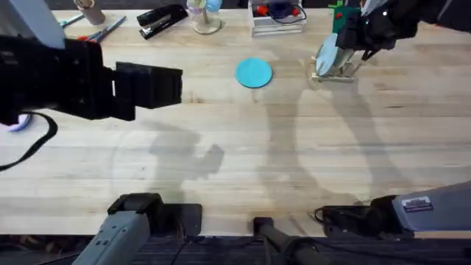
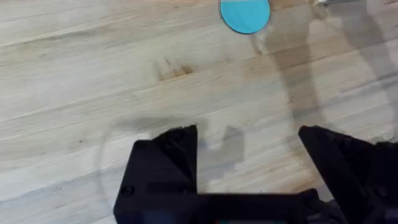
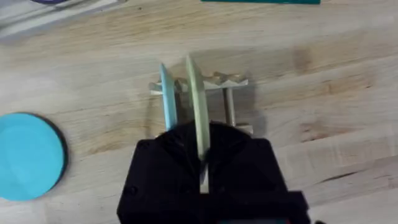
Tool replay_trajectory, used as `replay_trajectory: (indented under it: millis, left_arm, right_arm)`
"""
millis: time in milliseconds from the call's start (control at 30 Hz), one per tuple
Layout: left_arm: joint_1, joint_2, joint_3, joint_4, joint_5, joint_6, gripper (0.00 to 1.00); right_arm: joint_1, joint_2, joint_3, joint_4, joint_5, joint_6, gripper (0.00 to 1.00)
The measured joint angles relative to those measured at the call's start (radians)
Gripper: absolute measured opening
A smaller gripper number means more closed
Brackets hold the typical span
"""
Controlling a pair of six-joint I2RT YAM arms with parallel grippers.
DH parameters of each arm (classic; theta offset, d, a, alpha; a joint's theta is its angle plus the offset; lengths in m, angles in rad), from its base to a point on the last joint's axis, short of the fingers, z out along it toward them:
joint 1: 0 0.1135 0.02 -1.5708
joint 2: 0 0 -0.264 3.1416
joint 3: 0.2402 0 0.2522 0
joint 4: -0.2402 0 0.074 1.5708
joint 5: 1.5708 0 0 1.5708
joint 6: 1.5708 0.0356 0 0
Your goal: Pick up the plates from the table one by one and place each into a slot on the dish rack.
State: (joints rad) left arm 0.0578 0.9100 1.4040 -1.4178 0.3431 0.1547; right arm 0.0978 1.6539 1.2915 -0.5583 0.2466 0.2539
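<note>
Far left, over the bench (image 1: pixel 221 147): left gripper (image 2: pixel 249 140) raised and idle, fingers spread wide, holding nothing. Toward the middle: turquoise plate (image 1: pixel 254 73) lying flat on the wood, untouched, well apart from the rack. Right of that: dish rack (image 1: pixel 333 75) with a pale blue plate (image 3: pixel 166 99) already upright in one slot. Just beside it, cream plate (image 3: pixel 194 102) on edge between the pegs, pinched at its rim by the right gripper (image 3: pixel 202 168), fingers narrow around it. Probably seated in the slot, though the base hides behind the gripper. For a clean finish: keep the plate vertical, lower until it bears on the base, open slowly, lift straight up without brushing the neighbouring plate.
</note>
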Motion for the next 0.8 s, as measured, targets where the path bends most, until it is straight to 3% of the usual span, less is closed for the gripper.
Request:
replay_trajectory:
  millis: [800]
  left_arm:
    - [0.0,0.0,0.0,0.0,0.0,0.0,0.993]
  right_arm:
    - [0.0,0.0,0.0,-0.004,0.0,-0.003,0.169]
